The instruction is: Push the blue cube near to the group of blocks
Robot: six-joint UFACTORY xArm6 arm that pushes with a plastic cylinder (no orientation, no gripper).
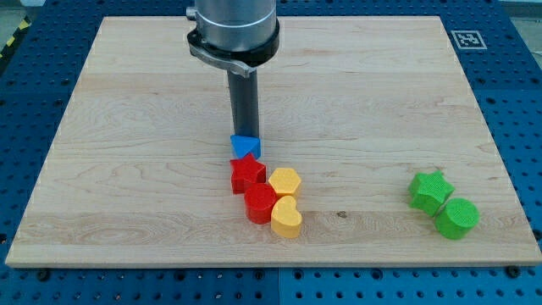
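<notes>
A small blue block (245,146), partly hidden by the rod so its shape is unclear, sits near the board's middle. It touches the top of a group of blocks below it: a red block (246,175), a second red block (261,203), a yellow block (285,181) and a yellow heart (286,218). My tip (246,137) stands right behind the blue block, at its upper edge, touching it.
A green star (430,190) and a green cylinder (457,218) sit together at the lower right of the wooden board (127,127). A marker tag (466,39) is at the board's top right corner.
</notes>
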